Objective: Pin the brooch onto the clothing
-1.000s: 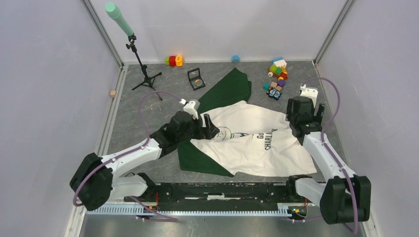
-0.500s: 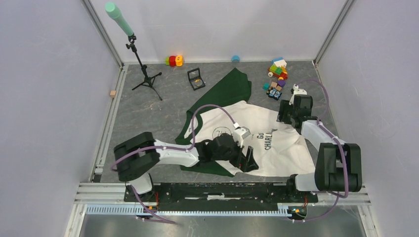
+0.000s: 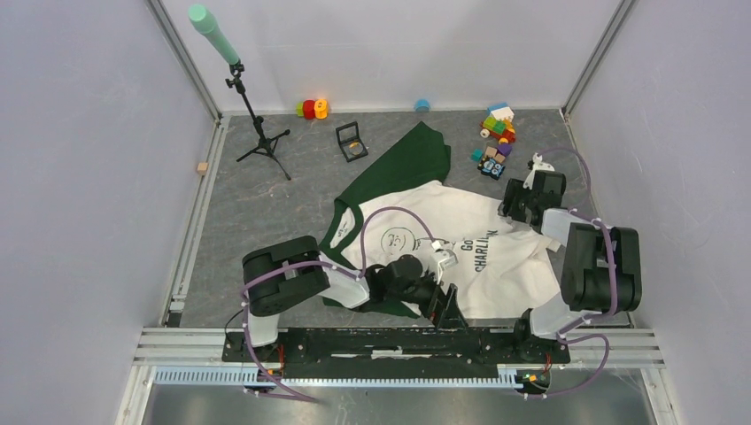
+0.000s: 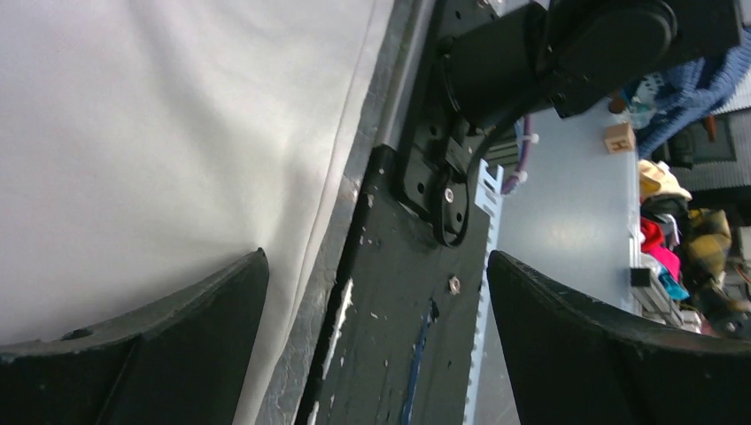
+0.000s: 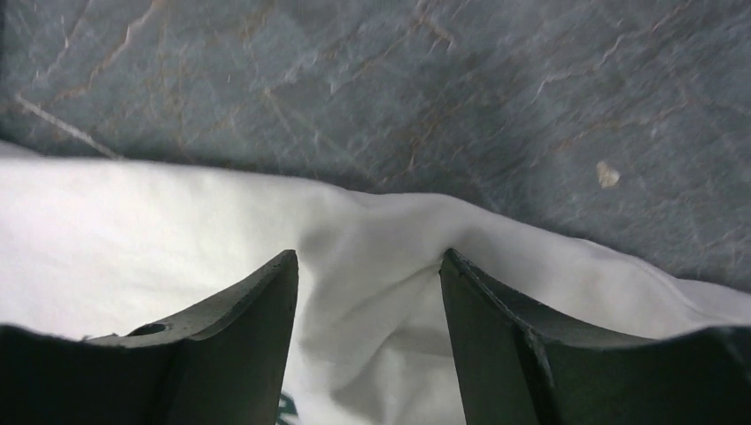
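Note:
The clothing (image 3: pixel 496 274), a cream T-shirt with dark green sleeves and collar, lies spread on the grey table. My left gripper (image 3: pixel 445 308) hangs open over its near hem. In the left wrist view the gripper (image 4: pixel 376 257) has white cloth (image 4: pixel 159 133) under its left finger and the black base rail under the gap. My right gripper (image 3: pixel 516 202) sits at the shirt's far right corner. In the right wrist view its jaws (image 5: pixel 369 257) stand part-way apart astride a raised fold of white cloth (image 5: pixel 372 230), not pinched flat. The brooch is in the open black box beyond the shirt.
A small black box (image 3: pixel 352 140) lies open beyond the shirt. A tripod (image 3: pixel 261 142) with a mint-green tube stands at back left. Toy blocks (image 3: pixel 496 133) cluster at back right, with red and yellow toys (image 3: pixel 312 108) by the back wall. The black base rail (image 3: pixel 390 341) runs along the near edge.
My left arm swung from the shirt's collar across to its near hem, still open. My right gripper shifted to the shirt's far right corner and narrowed its jaws around a fold.

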